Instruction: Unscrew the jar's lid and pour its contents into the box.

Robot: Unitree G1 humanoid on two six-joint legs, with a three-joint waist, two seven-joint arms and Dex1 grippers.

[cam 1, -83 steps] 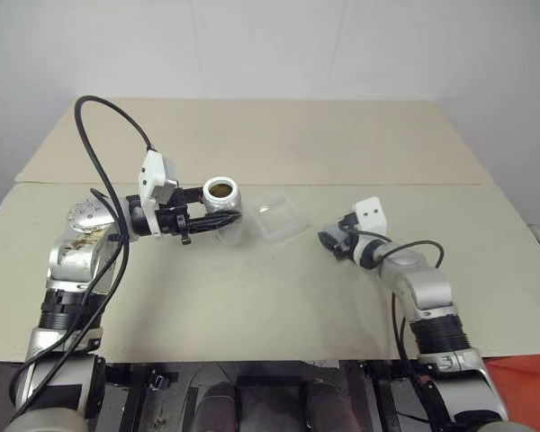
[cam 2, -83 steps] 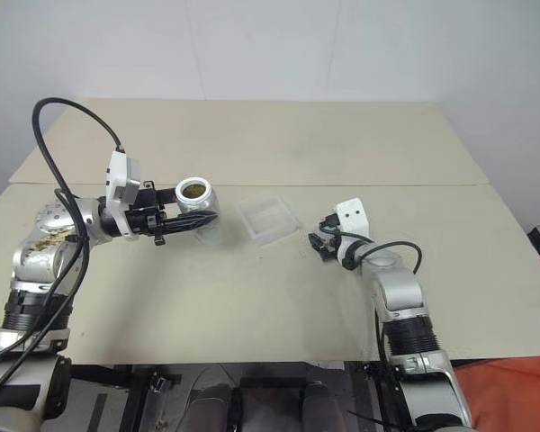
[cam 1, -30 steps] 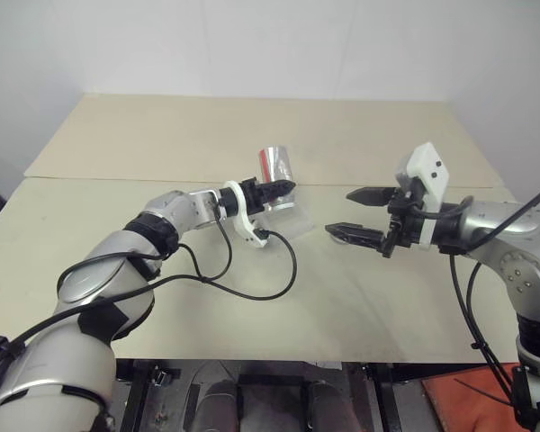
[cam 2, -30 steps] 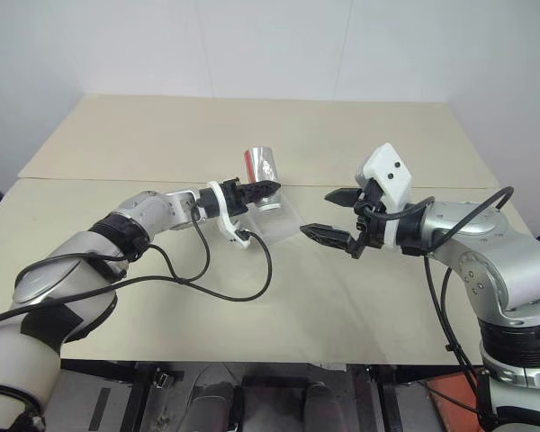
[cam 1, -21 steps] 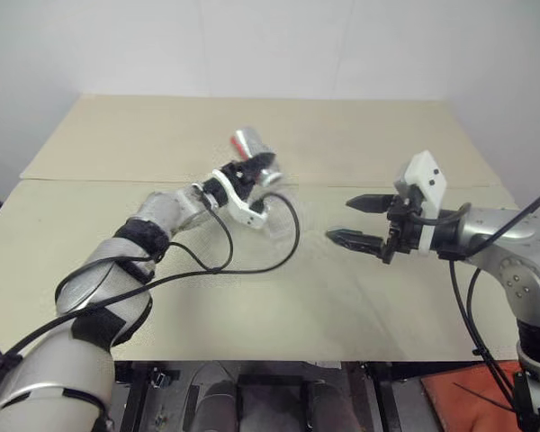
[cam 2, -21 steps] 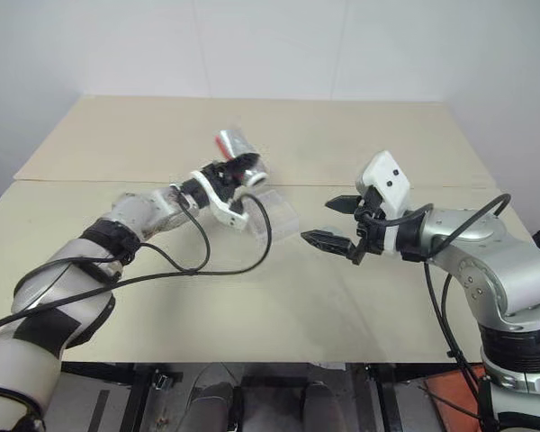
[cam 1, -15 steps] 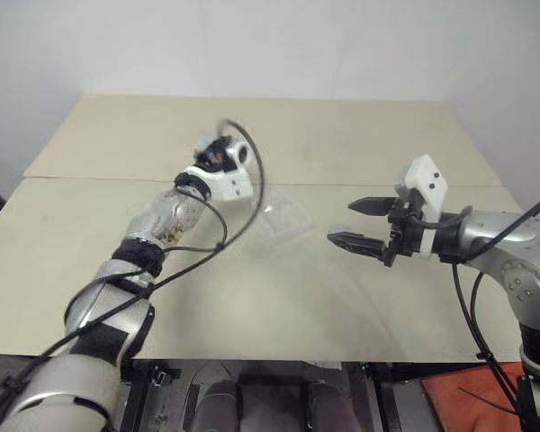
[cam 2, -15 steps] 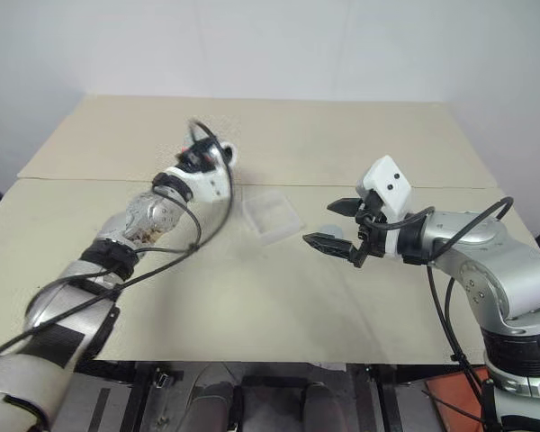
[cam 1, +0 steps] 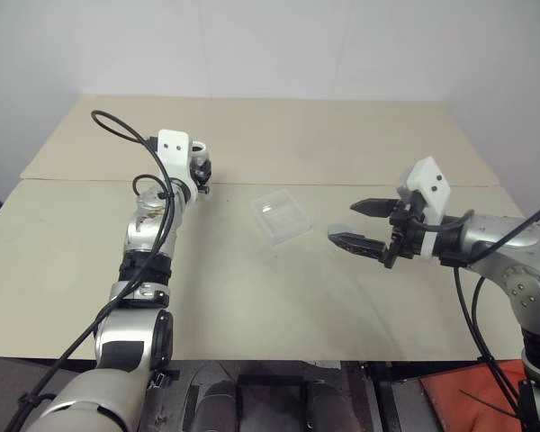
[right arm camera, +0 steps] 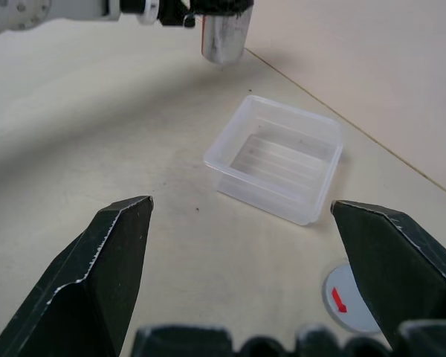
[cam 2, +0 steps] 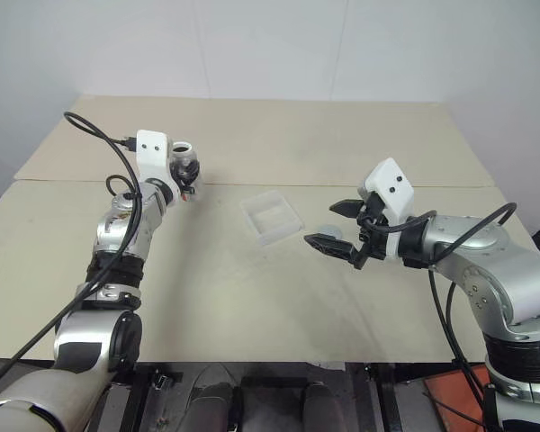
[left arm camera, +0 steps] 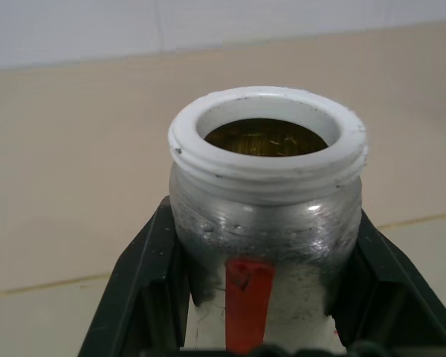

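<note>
No readable text, numbers or brands anywhere I can see. Only marks: a plain red stripe on the jar (left arm camera: 262, 245) in my left gripper (left arm camera: 262, 297), and a small red arrow-like mark on the lid (right arm camera: 349, 300) lying on the table (right arm camera: 171, 245).

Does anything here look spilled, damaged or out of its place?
No spill or damage stands out. The jar is upright and open in the shut left gripper, away from the box, with brownish contents inside. The lid lies flat on the table beside the box, below the open right gripper.
</note>
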